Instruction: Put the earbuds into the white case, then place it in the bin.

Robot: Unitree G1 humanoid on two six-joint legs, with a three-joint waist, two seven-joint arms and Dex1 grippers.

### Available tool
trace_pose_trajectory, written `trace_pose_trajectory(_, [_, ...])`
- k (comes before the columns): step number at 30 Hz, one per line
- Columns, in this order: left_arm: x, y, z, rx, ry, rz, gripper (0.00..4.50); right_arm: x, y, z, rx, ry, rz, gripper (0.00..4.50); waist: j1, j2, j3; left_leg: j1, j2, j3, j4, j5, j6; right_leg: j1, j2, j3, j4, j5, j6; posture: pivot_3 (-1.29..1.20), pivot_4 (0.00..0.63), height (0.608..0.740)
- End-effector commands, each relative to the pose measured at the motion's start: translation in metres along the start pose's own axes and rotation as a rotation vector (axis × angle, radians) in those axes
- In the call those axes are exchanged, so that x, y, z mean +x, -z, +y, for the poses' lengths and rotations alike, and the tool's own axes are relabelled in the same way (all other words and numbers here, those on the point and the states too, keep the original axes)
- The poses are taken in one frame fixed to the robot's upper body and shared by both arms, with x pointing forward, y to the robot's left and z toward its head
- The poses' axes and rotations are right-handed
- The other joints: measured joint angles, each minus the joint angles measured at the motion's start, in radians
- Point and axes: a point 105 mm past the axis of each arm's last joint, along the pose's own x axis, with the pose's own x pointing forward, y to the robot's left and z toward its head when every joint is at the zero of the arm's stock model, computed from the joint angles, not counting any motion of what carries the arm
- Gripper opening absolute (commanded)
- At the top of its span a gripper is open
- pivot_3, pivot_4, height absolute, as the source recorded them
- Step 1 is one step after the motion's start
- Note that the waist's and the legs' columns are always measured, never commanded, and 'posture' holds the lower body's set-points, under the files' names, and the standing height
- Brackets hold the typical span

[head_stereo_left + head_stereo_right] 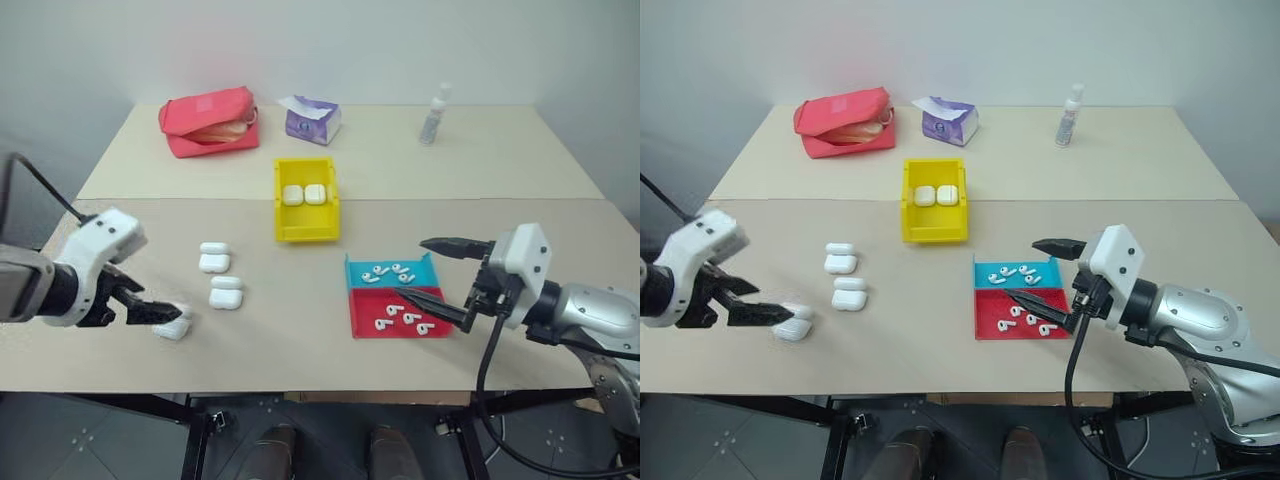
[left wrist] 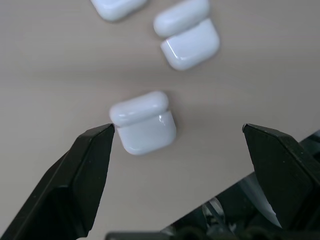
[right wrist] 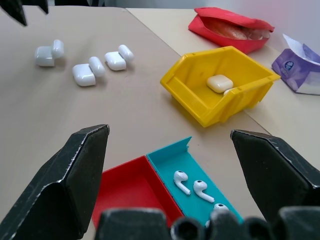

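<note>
Nearest the table's (image 1: 330, 340) front edge on the left, a white case (image 2: 144, 122) lies with its lid flipped back, the left end effector (image 2: 177, 132) spread wide over it and holding nothing; one fingertip sits just beside the lid, so a close from here could nudge or snap it shut rather than seat the case squarely. On the right, the right end effector (image 1: 432, 270) hangs released above the earbuds (image 1: 390, 272) in their red and blue trays (image 1: 357, 315); they look slippery and could skid; the bin (image 1: 305, 225), farther back, already holds two cases.
</note>
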Motion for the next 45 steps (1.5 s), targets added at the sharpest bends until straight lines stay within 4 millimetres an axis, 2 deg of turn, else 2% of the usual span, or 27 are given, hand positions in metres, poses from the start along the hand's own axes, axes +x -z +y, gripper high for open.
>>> trace_pose_trajectory(1, [0.007, 0.010, 0.008, -0.042, -0.041, 0.064, 4.46, 0.006, -0.014, 0.004, -0.042, -0.023, -0.052, 4.50, -0.001, 0.000, 0.000, 0.000, 0.000, 0.001, 0.000, 0.000, 0.000, 0.000, 0.000, 0.001, 0.000, 0.000, 0.000, 0.00, 0.150, 0.740])
trace_pose_trajectory(3, [0.013, 0.015, 0.010, -0.063, -0.048, 0.096, 4.46, 0.010, -0.019, 0.005, -0.052, -0.030, -0.070, 4.50, -0.001, 0.000, 0.000, 0.001, 0.002, 0.005, -0.001, 0.000, 0.000, -0.001, 0.002, 0.004, 0.000, 0.000, -0.001, 0.00, 0.150, 0.740])
trace_pose_trajectory(8, [0.022, 0.007, 0.011, -0.075, -0.045, 0.100, 4.46, 0.018, -0.025, 0.014, -0.050, -0.068, -0.109, 4.50, 0.007, -0.001, 0.000, 0.001, 0.002, 0.008, 0.000, -0.002, 0.003, -0.002, 0.002, 0.007, 0.000, 0.000, -0.001, 0.00, 0.150, 0.740])
trace_pose_trajectory(16, [0.045, 0.005, 0.018, -0.080, -0.111, 0.148, 4.46, 0.009, -0.032, 0.047, -0.047, -0.342, -0.093, 4.50, 0.007, -0.002, 0.001, 0.000, 0.003, 0.013, 0.001, -0.002, 0.002, -0.004, 0.002, 0.011, 0.000, 0.000, -0.001, 0.00, 0.150, 0.740])
trace_pose_trajectory(25, [0.061, 0.003, 0.018, -0.087, -0.123, 0.178, 4.46, 0.008, -0.032, 0.048, -0.064, -0.366, -0.074, 4.50, 0.006, -0.002, 0.001, 0.000, 0.004, 0.014, 0.001, -0.002, 0.002, -0.006, 0.004, 0.013, 0.002, 0.000, -0.001, 0.00, 0.150, 0.740])
trace_pose_trajectory(32, [0.060, 0.004, 0.024, -0.086, -0.165, 0.201, 4.46, 0.007, -0.031, 0.049, -0.063, -0.368, -0.067, 4.50, 0.006, -0.003, 0.001, -0.002, 0.004, 0.015, 0.001, 0.000, -0.001, -0.010, 0.004, 0.015, 0.003, 0.000, -0.001, 0.00, 0.150, 0.740])
trace_pose_trajectory(40, [0.069, 0.006, 0.025, -0.052, -0.204, 0.227, 4.46, 0.009, -0.030, 0.049, -0.062, -0.370, -0.066, 4.50, 0.007, -0.003, 0.001, -0.004, 0.004, 0.018, 0.002, 0.001, -0.002, -0.016, 0.003, 0.018, 0.009, 0.000, -0.001, 0.00, 0.150, 0.740])
trace_pose_trajectory(45, [0.070, 0.008, 0.027, -0.051, -0.224, 0.236, 3.32, 0.008, -0.029, 0.050, -0.060, -0.370, -0.060, 4.50, 0.007, -0.001, 0.000, -0.003, 0.004, 0.018, 0.002, 0.001, -0.002, -0.015, 0.003, 0.018, 0.010, 0.000, -0.001, 0.00, 0.150, 0.740])
